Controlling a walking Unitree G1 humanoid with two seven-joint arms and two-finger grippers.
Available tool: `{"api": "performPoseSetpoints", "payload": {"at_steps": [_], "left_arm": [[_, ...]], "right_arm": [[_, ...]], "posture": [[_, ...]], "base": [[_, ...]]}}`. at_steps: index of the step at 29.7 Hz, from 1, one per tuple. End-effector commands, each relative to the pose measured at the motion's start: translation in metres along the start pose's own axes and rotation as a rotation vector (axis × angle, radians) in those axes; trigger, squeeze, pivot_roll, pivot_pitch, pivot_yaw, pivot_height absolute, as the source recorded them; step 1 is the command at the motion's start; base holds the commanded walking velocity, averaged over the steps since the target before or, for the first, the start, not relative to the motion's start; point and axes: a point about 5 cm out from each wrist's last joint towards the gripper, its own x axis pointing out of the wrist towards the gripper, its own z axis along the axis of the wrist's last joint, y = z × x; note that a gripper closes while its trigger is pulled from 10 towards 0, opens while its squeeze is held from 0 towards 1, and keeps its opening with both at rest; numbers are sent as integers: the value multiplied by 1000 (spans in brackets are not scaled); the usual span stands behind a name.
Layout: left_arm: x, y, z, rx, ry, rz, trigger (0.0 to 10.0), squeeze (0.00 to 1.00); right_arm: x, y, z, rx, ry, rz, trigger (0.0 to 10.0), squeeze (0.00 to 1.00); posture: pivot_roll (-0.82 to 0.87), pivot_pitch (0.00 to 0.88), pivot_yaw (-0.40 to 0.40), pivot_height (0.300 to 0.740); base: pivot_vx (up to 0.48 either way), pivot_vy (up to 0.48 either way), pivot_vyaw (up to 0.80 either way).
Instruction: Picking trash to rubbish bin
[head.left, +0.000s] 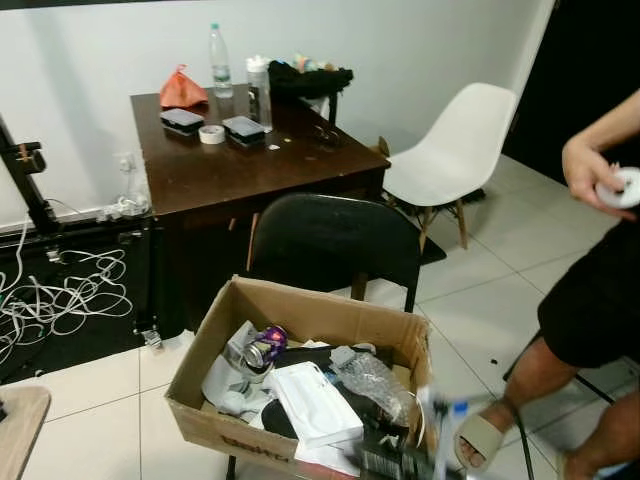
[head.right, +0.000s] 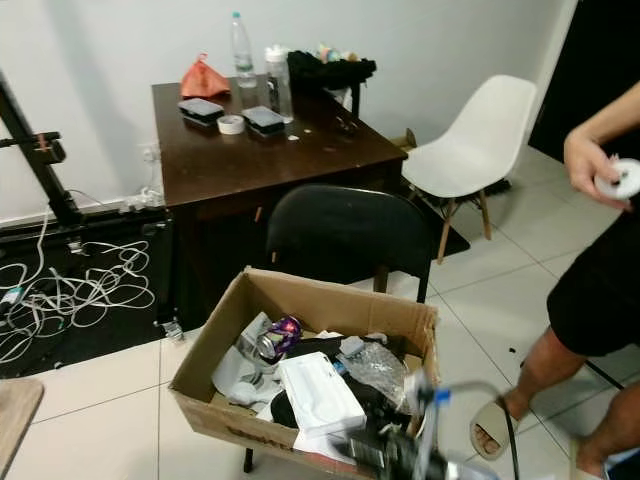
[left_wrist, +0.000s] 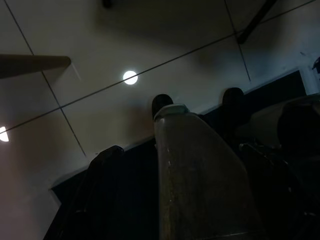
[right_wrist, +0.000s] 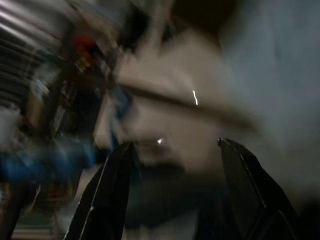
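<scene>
A cardboard box (head.left: 300, 312) of trash sits at lower centre on a black chair (head.left: 330, 240). A white flat carton (head.left: 315, 403) lies inside, long axis running toward lower right. The right gripper (right_wrist: 175, 200) has jaws wide, blurred. The left gripper (left_wrist: 165, 165) is dark; its jaws are open.

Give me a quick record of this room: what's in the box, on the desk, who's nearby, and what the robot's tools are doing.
Box: open cardboard box on a black chair, holding a crushed can, white packet, crumpled clear plastic
Desk: dark wooden desk with two bottles, tape roll, orange bag
Person: hand holding a white round object
Left tool: open, holding nothing
Right tool: open, blurred
</scene>
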Motion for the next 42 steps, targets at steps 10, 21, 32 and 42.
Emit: {"api": "performPoseSetpoints", "payload": {"at_steps": [10,21,32,42], "left_arm": [[-2,-3,-20,8,87,-1,10000,0],[-2,-2,-17,9,82,1,10000,0],[-1,-3,-17,4,78,3,10000,0],[-1,-3,-15,-13,64,6,10000,0]], "right_arm": [[-26,-27,-49,104,107,-398,10000,0],[-43,-44,-75,127,146,-851,10000,0],[-54,-41,-104,141,241,-1037,10000,0],[-65,-38,-122,158,305,-1106,10000,0]], "posture": [[-168,127,33,740],[-162,116,21,740],[-152,100,12,740],[-149,97,12,740]], "base": [[-143,0,0],[-330,0,0],[-337,0,0],[-280,0,0]]}}
